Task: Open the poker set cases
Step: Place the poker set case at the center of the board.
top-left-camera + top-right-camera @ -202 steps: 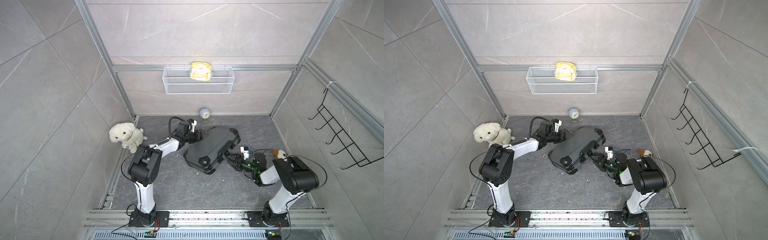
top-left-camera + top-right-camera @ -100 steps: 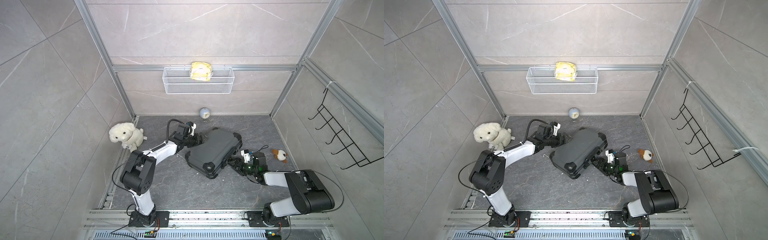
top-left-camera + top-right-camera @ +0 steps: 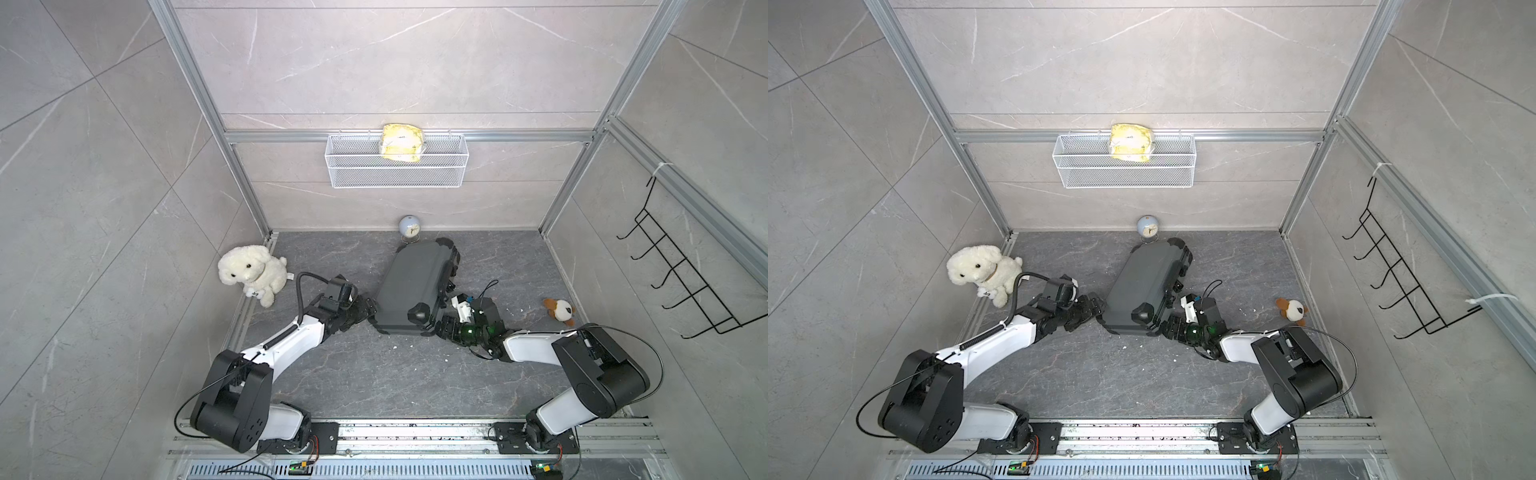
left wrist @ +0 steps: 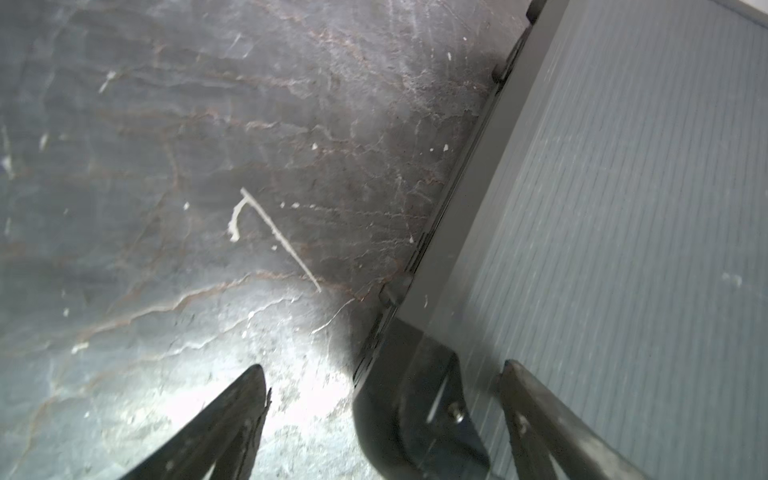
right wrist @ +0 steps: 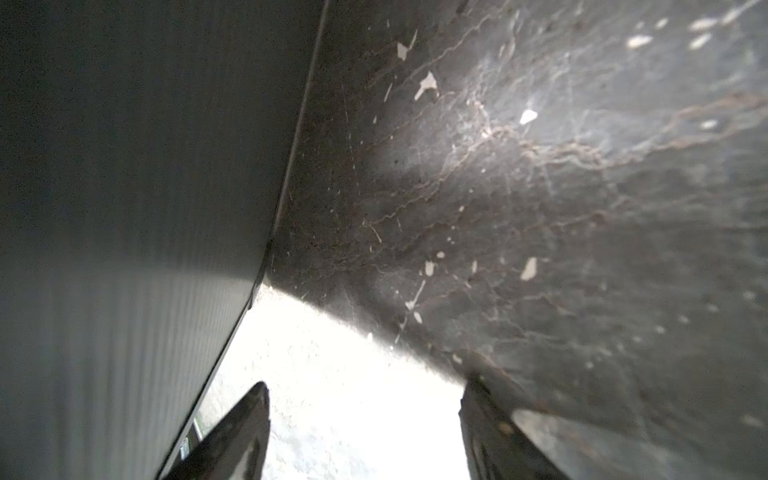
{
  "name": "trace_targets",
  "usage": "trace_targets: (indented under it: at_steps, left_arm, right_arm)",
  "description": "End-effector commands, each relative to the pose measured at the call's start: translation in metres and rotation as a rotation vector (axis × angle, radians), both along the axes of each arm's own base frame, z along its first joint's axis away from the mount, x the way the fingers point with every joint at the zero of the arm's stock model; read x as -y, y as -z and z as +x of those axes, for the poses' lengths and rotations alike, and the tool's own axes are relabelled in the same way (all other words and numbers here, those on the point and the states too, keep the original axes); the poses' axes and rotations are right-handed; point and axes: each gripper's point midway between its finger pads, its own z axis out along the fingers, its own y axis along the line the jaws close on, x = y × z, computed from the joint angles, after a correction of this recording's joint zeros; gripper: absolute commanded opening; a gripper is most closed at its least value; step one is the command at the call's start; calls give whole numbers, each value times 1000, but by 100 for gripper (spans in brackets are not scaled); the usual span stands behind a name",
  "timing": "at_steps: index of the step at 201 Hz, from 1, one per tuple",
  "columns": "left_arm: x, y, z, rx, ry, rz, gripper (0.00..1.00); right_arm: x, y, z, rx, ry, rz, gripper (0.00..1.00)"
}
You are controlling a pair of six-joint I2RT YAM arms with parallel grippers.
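Tabletop (image 3: 374, 374) has the case (image 3: 415, 286) tilted and shut, skewed, running from the middle up toward the back edge. Left pincer (image 3: 368, 309) is spread around its front-left corner guard (image 4: 407, 395), not pinching it. Right pincer (image 3: 442, 326) gapes empty beside the front-right corner. My guess: they're flanking it to steady it before going for the latches.

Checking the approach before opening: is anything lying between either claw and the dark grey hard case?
Nothing visible. The open left claw straddles a black corner guard of the dark grey ribbed hard case; the open right claw sits beside its side, over dark stone floor.
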Motion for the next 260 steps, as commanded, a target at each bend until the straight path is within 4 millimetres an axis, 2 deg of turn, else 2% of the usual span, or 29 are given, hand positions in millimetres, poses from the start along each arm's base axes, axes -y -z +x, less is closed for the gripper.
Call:
trace_targets:
  at_steps: [1,31,52,76,94,123,168,192,221,243,260]
  left_arm:
    - [2,17,-19,-85,-29,-49,88]
    - [2,22,-29,-79,-57,-95,87]
    - [-3,23,-33,-86,-44,-48,87]
    - [3,23,-28,-78,-18,-55,88]
    - [9,22,-21,-74,-5,-66,87]
    - [16,17,-12,-61,14,-79,87]
    - [23,11,-3,-40,33,-92,87]
    - [23,9,-4,-37,20,-108,87]
    - [11,4,-13,-44,-36,-80,84]
    - [8,-5,-25,-2,-71,-38,84]
    - [25,-11,-33,26,-46,-55,85]
  right_arm:
    - [1,24,-9,-45,-16,-73,74]
    - [8,32,-13,-68,-13,-121,74]
    - [32,42,-20,-119,23,-270,74]
    - [58,38,-22,-117,58,-407,79]
    - [70,33,-23,-109,59,-474,80]
    - [82,29,-26,-182,97,-552,84]
    - [78,21,-17,-153,108,-538,83]
    - [96,-1,-15,-106,163,-603,85]
    - [116,-54,2,-40,232,-606,90]
    - [119,-88,36,37,275,-521,94]
    - [107,-104,80,74,263,-379,98]
